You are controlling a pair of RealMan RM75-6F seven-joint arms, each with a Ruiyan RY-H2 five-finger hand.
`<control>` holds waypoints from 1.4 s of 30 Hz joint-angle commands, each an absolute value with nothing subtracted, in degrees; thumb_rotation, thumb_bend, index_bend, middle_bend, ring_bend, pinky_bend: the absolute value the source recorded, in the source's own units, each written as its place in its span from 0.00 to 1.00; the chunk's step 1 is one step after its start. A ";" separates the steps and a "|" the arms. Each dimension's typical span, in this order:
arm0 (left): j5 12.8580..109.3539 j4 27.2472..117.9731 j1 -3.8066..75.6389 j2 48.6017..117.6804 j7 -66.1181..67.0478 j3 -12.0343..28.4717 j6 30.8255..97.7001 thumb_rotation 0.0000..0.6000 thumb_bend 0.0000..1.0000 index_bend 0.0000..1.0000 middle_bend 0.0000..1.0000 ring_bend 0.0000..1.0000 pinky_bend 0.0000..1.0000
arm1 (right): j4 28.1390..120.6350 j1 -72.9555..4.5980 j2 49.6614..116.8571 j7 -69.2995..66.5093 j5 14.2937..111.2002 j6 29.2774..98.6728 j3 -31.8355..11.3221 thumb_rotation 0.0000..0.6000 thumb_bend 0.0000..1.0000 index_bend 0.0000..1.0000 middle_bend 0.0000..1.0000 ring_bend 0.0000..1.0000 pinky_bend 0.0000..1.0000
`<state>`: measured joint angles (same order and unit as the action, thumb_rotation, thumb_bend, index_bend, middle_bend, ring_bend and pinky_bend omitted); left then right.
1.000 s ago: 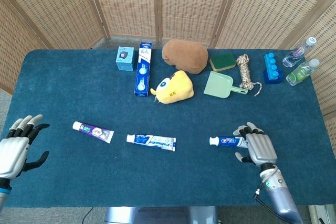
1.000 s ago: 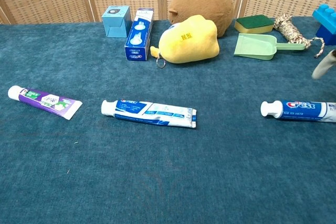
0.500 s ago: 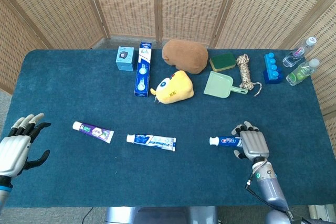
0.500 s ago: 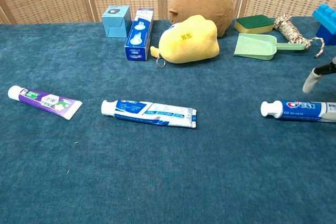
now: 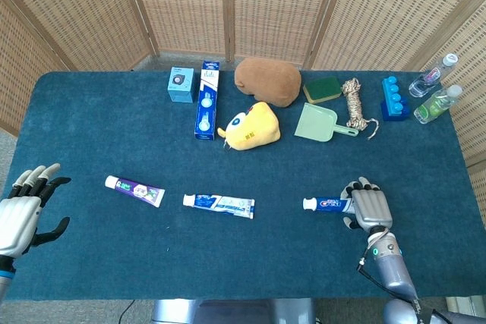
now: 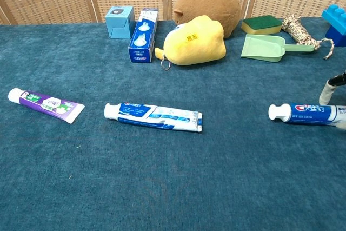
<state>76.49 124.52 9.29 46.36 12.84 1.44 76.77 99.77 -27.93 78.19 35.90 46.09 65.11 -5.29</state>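
- Change over the last second: the right hand (image 5: 367, 207) has drawn in and come down over the tail end of the Crest toothpaste tube (image 5: 328, 204). Earlier its fingers were spread above and beside the tube; now they are still open, astride it.
- In the chest view a pale fingertip (image 6: 326, 92) has dropped from well above the tube to just beside its upper edge, at the frame's 3 o'clock border.
- The tube has not shifted between frames: cap and label sit at the same spot on the blue surface (image 5: 99, 127).
- Judgement: a grasp is being prepared but not proven. Fingers stand open astride the tail; whether they grip it I cannot tell, since the tube has not lifted.
- Left hand (image 5: 21, 210): released, fingers apart, holding nothing, at the 9 o'clock edge of the surface, well apart from the purple toothpaste tube (image 5: 134, 190).
- Tube location: front right of the surface, roughly 4 o'clock from the centre, well apart from the blue-white toothpaste tube (image 5: 219, 204) lying at its 9 o'clock.
- Orientation: lies flat, long axis running 9 to 3 o'clock in both views. White cap (image 6: 279, 112) points to 9 o'clock, toward the other tubes; crimped tail points to 3 o'clock, under the right hand.
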 commanded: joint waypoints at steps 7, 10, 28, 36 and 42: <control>76.48 124.38 9.06 46.26 12.48 1.31 77.06 1.00 0.32 0.18 0.07 0.01 0.02 | 97.93 -28.90 78.75 35.24 45.29 64.08 -5.46 1.00 0.28 0.35 0.24 0.09 0.21; 76.51 124.38 9.14 46.30 12.44 1.38 77.05 1.00 0.32 0.18 0.07 0.01 0.02 | 97.11 -29.30 78.83 35.21 44.75 63.54 -5.49 1.00 0.29 0.35 0.24 0.09 0.21; 77.92 125.21 7.34 44.58 11.23 0.53 79.25 1.00 0.32 0.18 0.06 0.00 0.02 | 94.39 -30.47 80.63 33.38 45.14 61.59 -5.03 1.00 0.35 0.53 0.27 0.16 0.23; 79.97 125.33 5.72 43.32 9.57 -0.16 81.11 1.00 0.32 0.18 0.06 0.00 0.02 | 94.36 -30.40 81.46 31.80 45.41 61.62 -5.14 1.00 0.38 0.68 0.41 0.31 0.33; 80.90 125.41 5.31 43.23 8.91 -0.19 81.68 1.00 0.32 0.18 0.05 0.00 0.02 | 95.26 -29.85 80.17 29.22 46.95 61.72 -5.46 1.00 0.40 0.82 0.56 0.48 0.47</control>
